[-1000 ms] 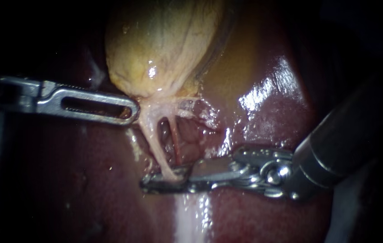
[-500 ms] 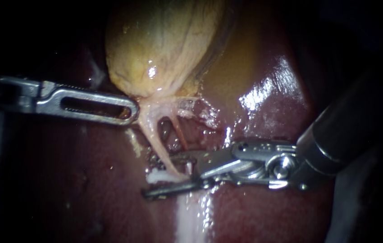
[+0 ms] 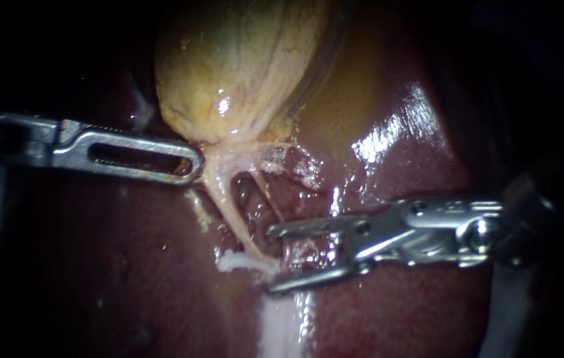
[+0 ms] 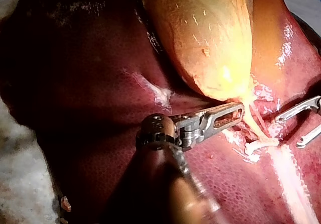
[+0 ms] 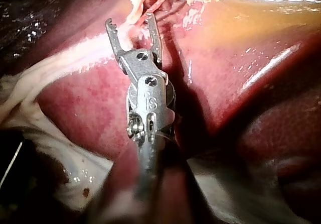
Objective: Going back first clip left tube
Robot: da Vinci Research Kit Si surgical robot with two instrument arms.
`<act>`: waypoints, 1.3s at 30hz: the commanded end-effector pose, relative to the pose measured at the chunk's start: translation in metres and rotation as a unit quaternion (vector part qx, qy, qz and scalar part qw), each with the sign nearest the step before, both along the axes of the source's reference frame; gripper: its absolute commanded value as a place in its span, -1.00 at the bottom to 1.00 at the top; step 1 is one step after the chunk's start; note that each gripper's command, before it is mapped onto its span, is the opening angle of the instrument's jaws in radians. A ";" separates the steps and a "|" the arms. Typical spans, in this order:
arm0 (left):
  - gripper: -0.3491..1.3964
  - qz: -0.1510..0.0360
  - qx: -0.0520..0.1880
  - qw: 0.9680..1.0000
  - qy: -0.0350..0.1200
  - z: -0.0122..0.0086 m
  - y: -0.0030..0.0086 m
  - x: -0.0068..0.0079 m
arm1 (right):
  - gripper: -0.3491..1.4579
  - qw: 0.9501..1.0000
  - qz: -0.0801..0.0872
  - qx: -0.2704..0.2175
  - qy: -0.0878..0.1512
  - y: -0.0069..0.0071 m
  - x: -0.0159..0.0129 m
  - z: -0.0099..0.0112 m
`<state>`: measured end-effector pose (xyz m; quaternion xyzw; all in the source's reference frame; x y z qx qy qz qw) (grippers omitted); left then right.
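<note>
My left instrument (image 3: pixel 189 164) comes in level, its jaws closed on pale tissue at the neck of the gallbladder (image 3: pixel 242 66). From that neck the left tube (image 3: pixel 232 215) runs down over the liver (image 3: pixel 129 278) to a white clip (image 3: pixel 242 262) fastened across its lower end. Just right of the clip, my right instrument (image 3: pixel 270 260) lies with its jaws spread wide, holding nothing. The clip's right end sits at the mouth of those jaws, and the tube lies outside them.

White clip (image 3: pixel 243 261) – low on L tube (image 3: pixel 227 202)
</note>
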<state>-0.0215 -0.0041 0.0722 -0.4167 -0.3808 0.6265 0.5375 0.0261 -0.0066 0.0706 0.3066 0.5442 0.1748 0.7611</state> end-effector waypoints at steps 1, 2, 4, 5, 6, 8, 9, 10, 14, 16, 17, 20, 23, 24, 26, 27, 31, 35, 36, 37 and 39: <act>-1.00 0.000 0.000 1.000 0.000 0.0001 0.0000 0.0000 | -0.07 1.000 0.002 -0.004 0.000 0.0005 -0.0006 -0.0004; -1.00 0.000 0.000 1.000 0.000 0.0001 0.0000 0.0000 | -0.07 1.000 0.003 -0.009 0.000 0.0010 -0.0011 -0.0008; -1.00 0.000 0.000 1.000 0.000 0.0001 0.0000 0.0000 | -0.07 1.000 0.006 -0.018 -0.001 0.0020 -0.0023 -0.0016; -1.00 0.000 0.000 1.000 0.000 0.0001 0.0000 0.0000 | -0.07 1.000 0.007 -0.021 -0.002 0.0024 -0.0027 -0.0019; -1.00 0.000 0.000 1.000 0.000 0.0001 0.0000 0.0000 | -0.07 1.000 0.010 -0.026 -0.004 0.0028 -0.0033 -0.0022; -1.00 0.000 0.000 1.000 0.000 0.0001 0.0000 0.0000 | -0.07 1.000 0.009 -0.030 -0.002 0.0033 -0.0039 -0.0025; -1.00 0.000 0.000 1.000 0.000 0.0001 0.0000 0.0000 | -0.07 0.999 0.008 -0.032 -0.002 0.0035 -0.0042 -0.0027; -1.00 0.000 0.000 1.000 0.000 0.0001 0.0000 -0.0001 | -0.07 0.999 0.007 -0.034 -0.001 0.0035 -0.0044 -0.0028; -1.00 0.000 0.000 1.000 0.000 0.0002 0.0000 -0.0002 | -0.07 0.999 0.005 -0.040 0.001 0.0035 -0.0044 -0.0028; -1.00 -0.001 -0.001 1.000 0.000 0.0002 0.0000 -0.0003 | -0.07 0.999 0.004 -0.043 0.002 0.0034 -0.0044 -0.0029; -1.00 -0.001 -0.001 1.000 0.001 0.0003 0.0001 -0.0004 | -0.07 0.999 0.004 -0.043 0.002 0.0034 -0.0044 -0.0029; -1.00 -0.002 -0.001 1.000 0.001 0.0007 0.0002 -0.0009 | -0.07 0.999 0.004 -0.043 0.002 0.0034 -0.0044 -0.0030; -1.00 -0.003 -0.003 1.000 0.002 0.0016 0.0003 -0.0016 | -0.06 0.999 0.004 -0.043 0.002 0.0034 -0.0044 -0.0030; -1.00 -0.004 -0.004 1.000 0.003 0.0020 0.0003 -0.0019 | -0.06 0.999 0.004 -0.043 0.002 0.0034 -0.0044 -0.0030; -1.00 -0.006 -0.006 1.000 0.005 0.0028 0.0003 -0.0025 | -0.06 0.999 0.004 -0.043 0.002 0.0033 -0.0045 -0.0030; -1.00 -0.006 -0.006 1.000 0.005 0.0033 0.0002 -0.0029 | -0.06 0.999 0.004 -0.043 0.002 0.0033 -0.0045 -0.0030; -1.00 0.000 -0.007 1.000 0.004 0.0050 0.0000 -0.0044 | -0.06 0.999 0.004 -0.043 0.002 0.0033 -0.0045 -0.0030; -1.00 0.006 -0.008 1.000 0.004 0.0060 -0.0005 -0.0054 | -0.06 0.999 0.004 -0.043 0.002 0.0033 -0.0045 -0.0030; -1.00 0.007 -0.008 1.000 0.006 0.0060 -0.0005 -0.0055 | -0.06 0.999 0.004 -0.043 0.002 0.0033 -0.0045 -0.0030; -1.00 0.008 -0.007 1.000 0.005 0.0061 -0.0005 -0.0056 | -0.06 0.999 0.004 -0.043 0.002 0.0033 -0.0045 -0.0030; -1.00 0.008 -0.007 1.000 0.005 0.0061 -0.0005 -0.0057 | -0.06 0.999 0.004 -0.043 0.002 0.0033 -0.0045 -0.0030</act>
